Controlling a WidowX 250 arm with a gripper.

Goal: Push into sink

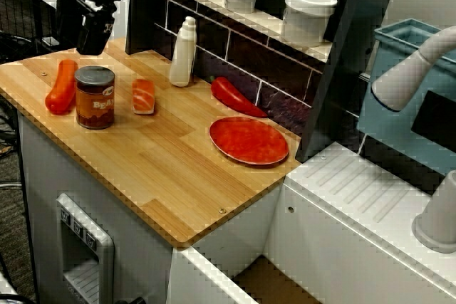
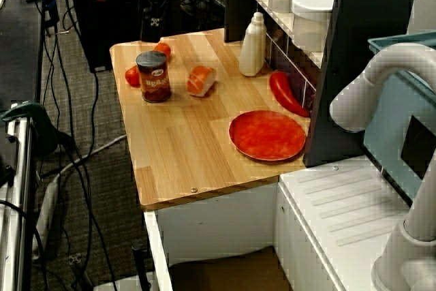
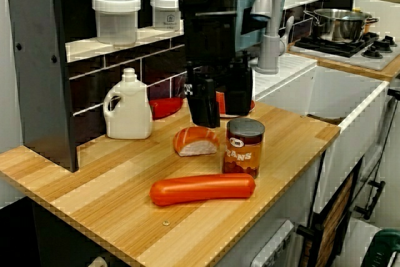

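The sink (image 3: 350, 101) is at the right side of the wooden counter (image 1: 164, 169), its white wall touching the counter edge. The black gripper (image 3: 220, 104) hangs above the counter with fingers spread apart, holding nothing. The can (image 3: 244, 147) stands upright just in front of it, beside the orange sausage (image 3: 203, 189) and the salmon sushi (image 3: 197, 141)

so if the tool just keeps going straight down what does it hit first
Probably the wooden counter, just behind the can. The tool points down near the can, but depth is unclear.
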